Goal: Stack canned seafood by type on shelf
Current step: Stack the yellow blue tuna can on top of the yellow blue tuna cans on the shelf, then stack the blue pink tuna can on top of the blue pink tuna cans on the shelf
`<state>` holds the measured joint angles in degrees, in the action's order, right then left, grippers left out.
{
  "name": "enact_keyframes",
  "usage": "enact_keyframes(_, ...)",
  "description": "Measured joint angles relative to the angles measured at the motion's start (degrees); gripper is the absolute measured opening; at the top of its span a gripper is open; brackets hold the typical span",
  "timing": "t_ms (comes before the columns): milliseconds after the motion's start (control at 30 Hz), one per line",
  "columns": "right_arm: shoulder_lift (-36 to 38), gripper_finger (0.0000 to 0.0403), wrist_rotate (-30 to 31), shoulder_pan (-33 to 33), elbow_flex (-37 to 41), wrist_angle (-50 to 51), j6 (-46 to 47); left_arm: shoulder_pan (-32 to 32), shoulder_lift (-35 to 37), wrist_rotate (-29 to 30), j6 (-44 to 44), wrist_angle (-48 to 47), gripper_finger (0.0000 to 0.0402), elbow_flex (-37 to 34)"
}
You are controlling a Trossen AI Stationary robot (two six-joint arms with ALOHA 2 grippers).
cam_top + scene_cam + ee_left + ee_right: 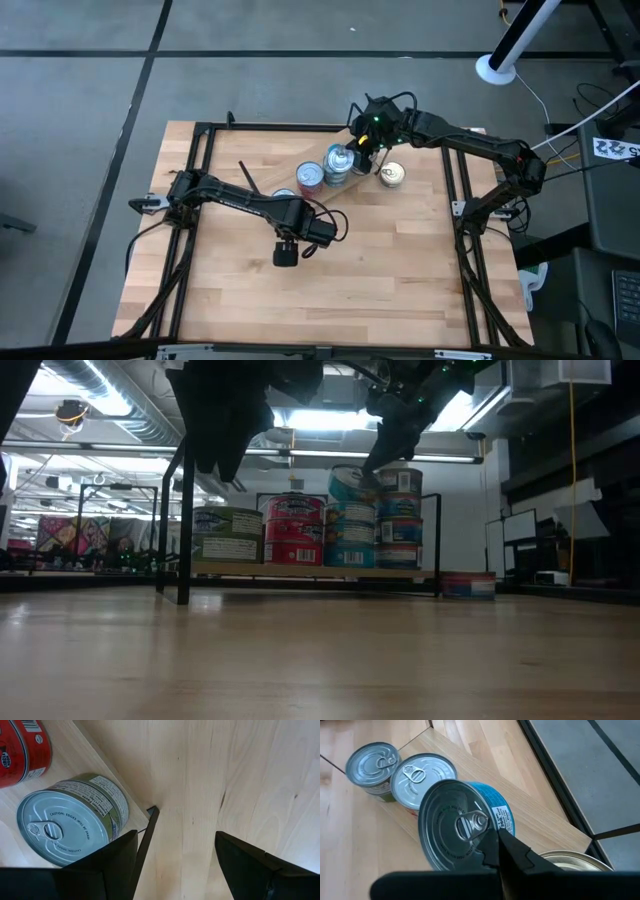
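Your shelf (pixel 300 571) already carries sorted tin stacks. One tin (pixel 392 175) waits on the table (pixel 400 270) beside it. The right gripper (pixel 492 837), jaws closed, touches the blue stack's top tin (pixel 455 825); the left gripper (pixel 175 865) hovers open.

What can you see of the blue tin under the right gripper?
The blue tin is a flat round can with a silvery metal lid, pull ring and blue label. It sits tilted on top of a stack of blue tins on the shelf, beside a taller stack. The right gripper, fingers shut, presses on its lid by the ring. Whether it is lifted cannot be told.
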<state>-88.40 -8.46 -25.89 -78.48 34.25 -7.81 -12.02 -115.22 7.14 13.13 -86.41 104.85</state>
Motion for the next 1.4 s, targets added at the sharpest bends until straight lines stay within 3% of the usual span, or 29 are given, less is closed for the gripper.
enact_keyframes(167, 0.0, 0.0008, -0.17, 0.0, 0.0, 0.06, 0.0, 0.01, -0.01, 0.0, -0.02, 0.0, 0.0263, 0.0)
enact_keyframes(533, 0.0, 0.0105, 1.41, 0.0, 0.0, -0.78, 0.0, 0.01, 0.0, 0.0, -0.04, -0.02, 0.0262, 0.01)
enact_keyframes(867, 0.07, 0.0115, 1.47, 0.0, -2.1, 0.74, -0.01, 0.0, 0.0, 0.0, -0.04, -0.07, 0.0262, -0.01)
enact_keyframes(1067, 0.17, 0.0115, 1.62, 0.0, -11.51, 11.58, -6.14, 0.01, 0.0, 0.0, 0.0, 2.28, 0.0262, -0.01)
enact_keyframes(1400, 0.35, 0.0115, 1.65, 0.0, -28.03, 39.82, -8.69, 0.05, 0.0, -0.01, -1.52, 11.18, 0.0262, 0.01)
